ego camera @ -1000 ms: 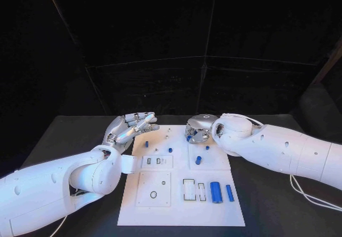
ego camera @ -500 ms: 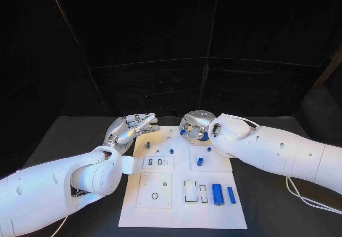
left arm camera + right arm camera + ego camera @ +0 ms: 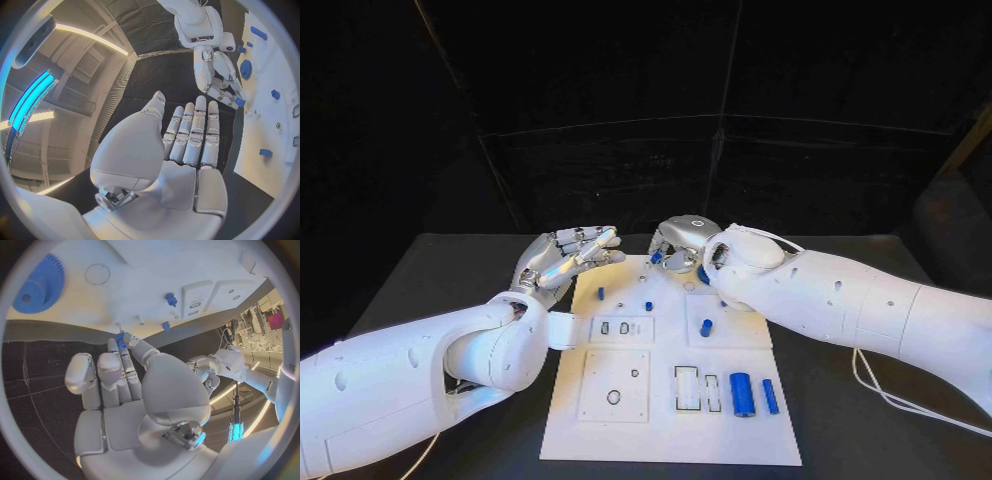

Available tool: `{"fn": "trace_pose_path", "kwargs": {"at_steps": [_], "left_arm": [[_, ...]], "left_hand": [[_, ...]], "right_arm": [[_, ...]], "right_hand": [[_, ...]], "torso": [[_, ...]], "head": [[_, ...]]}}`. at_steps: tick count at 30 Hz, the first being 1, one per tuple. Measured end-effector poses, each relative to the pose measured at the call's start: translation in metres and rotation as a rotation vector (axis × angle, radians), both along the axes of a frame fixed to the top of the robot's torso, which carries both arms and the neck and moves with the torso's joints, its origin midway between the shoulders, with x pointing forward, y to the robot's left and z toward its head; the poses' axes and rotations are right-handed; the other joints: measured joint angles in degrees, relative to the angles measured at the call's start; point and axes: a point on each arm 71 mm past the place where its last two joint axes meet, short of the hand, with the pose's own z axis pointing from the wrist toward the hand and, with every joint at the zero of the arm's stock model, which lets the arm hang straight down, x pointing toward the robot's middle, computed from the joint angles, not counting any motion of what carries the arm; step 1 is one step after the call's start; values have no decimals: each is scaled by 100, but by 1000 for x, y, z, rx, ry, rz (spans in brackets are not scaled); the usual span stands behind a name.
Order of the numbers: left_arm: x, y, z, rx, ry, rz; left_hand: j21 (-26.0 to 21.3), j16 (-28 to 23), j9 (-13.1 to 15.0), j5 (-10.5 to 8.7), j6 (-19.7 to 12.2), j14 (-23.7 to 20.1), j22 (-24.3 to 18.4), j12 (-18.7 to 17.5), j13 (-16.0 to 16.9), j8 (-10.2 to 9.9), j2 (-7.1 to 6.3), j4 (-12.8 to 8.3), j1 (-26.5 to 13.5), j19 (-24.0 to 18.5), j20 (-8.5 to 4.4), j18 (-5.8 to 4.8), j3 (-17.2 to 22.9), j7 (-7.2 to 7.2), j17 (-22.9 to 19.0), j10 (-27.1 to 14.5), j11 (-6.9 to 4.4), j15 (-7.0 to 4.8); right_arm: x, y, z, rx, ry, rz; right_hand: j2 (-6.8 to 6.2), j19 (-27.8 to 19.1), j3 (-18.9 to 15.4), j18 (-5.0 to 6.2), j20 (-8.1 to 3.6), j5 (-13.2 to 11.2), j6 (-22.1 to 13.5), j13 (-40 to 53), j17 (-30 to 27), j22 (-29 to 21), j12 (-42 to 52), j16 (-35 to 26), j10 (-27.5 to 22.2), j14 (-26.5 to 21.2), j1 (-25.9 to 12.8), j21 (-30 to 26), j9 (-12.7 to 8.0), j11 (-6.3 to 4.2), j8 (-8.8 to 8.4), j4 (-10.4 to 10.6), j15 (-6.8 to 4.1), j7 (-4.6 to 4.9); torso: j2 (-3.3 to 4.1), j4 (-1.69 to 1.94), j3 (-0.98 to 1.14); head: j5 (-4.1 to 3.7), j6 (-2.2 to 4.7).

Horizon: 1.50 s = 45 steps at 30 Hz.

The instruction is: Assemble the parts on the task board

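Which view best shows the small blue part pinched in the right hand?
The right wrist view: the small blue part sits unobstructed between the right hand's fingertips. The left wrist view shows it tiny; the head view shows it small too.

Matt white task board (image 3: 668, 420), plastic-looking

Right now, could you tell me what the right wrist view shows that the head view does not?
The right wrist view gives the blue gear lying on the task board, and a close look at the small blue part pinched at the right hand fingertips. The head view gives the two long blue parts and rectangular slots at the board's near end. Both share the board, the right hand and the standing blue pegs.
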Motion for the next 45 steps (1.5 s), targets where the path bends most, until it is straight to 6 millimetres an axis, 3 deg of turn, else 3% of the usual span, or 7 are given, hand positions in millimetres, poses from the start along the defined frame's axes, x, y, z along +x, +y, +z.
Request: {"fn": "trace_pose_path", "kwargs": {"at_steps": [23,45], "left_arm": [[1,-2,5,-2,-9,-6],[1,-1,9,-3,-17,-8]], "left_hand": [[0,0,1,0,0,0,-7,0,0,0,0,-16,0,0,0,0,-16,0,1,0,0,0],[-1,0,2,0,0,0,-6,0,0,0,0,-16,0,0,0,0,-16,0,-4,0,0,0]], "right_arm": [[10,19,-5,-21,24,-1],[13,19,-1,-37,16,-26]], "right_hand": [[-23,0,47,1,0,-23,-3,-1,14,10,0,24,0,0,-23,0,-3,0,-1,17,0,-2],[-82,-1,82,1,0,-70,-26,2,-7,9,2,23,-1,-22,-83,0,-8,0,-48,53,21,-3]], "torso": [[36,4,-8],[78,3,-18]], "head": [[38,-24],[44,-52]]}}
